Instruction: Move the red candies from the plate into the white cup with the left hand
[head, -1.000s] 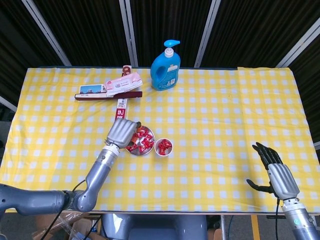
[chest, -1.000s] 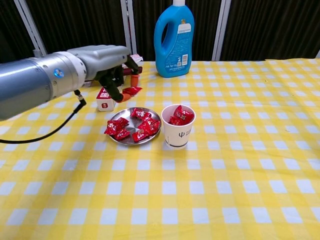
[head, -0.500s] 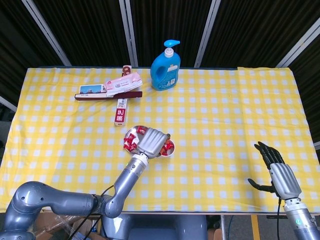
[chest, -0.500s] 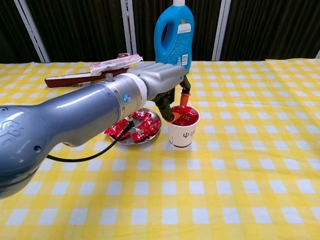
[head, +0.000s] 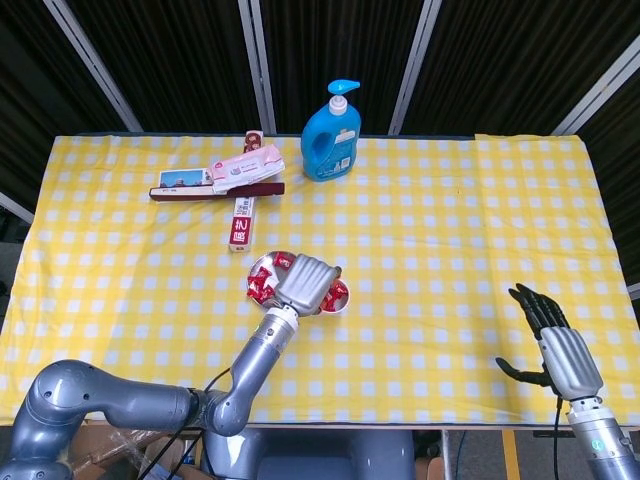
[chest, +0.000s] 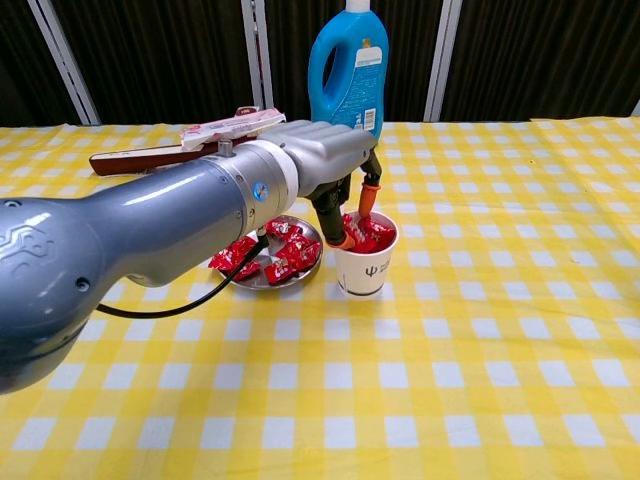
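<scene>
My left hand (head: 303, 283) (chest: 320, 165) hangs over the white cup (chest: 365, 270) (head: 339, 297), its orange fingertips (chest: 345, 240) pointing down at the rim. The fingers are apart and I see no candy between them. Red candies (chest: 368, 232) fill the cup's top. More red candies (chest: 270, 255) (head: 262, 285) lie on the small metal plate (chest: 262, 283) (head: 257, 268) just left of the cup. My right hand (head: 560, 350) rests open near the table's front right corner, holding nothing; the chest view does not show it.
A blue bottle (head: 332, 135) (chest: 348, 80) stands at the back centre. A pink packet (head: 245, 170) (chest: 230, 127) lies on a dark red box at the back left, and a small red-and-white box (head: 241, 225) lies behind the plate.
My left hand swung right from behind the plate, where it pinched a red candy, to over the cup. It has since dipped slightly, and the candy no longer shows in its fingers.
</scene>
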